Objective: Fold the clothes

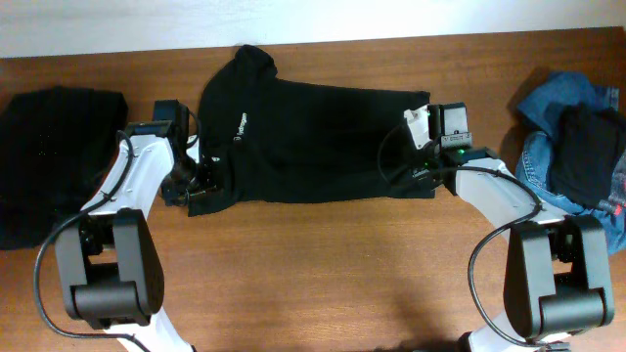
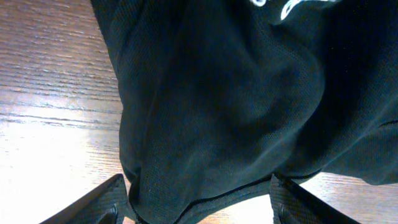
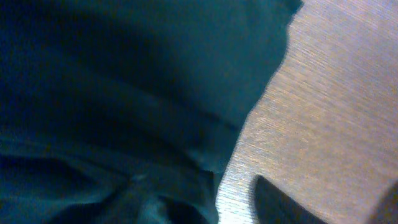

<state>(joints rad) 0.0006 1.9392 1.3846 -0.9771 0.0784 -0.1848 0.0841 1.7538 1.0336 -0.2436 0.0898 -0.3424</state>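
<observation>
A black T-shirt [image 1: 313, 137] lies folded across the middle of the table, its small white logo [image 1: 238, 122] near the left end. My left gripper [image 1: 199, 186] sits at the shirt's front left corner. In the left wrist view its fingers [image 2: 93, 202] stand wide apart, open, with the shirt's hem [image 2: 205, 193] lying between them. At the front right corner is my right gripper [image 1: 419, 179]. The blurred right wrist view shows one dark finger [image 3: 280, 205] off the cloth edge [image 3: 236, 137], with bare wood between, so the jaws are open. The other finger is over the fabric.
A pile of black clothes [image 1: 49, 147] lies at the far left. At the far right a blue denim piece [image 1: 548, 108] lies crumpled with another black garment [image 1: 587, 147] on top. Bare wooden table [image 1: 323, 264] runs along the front.
</observation>
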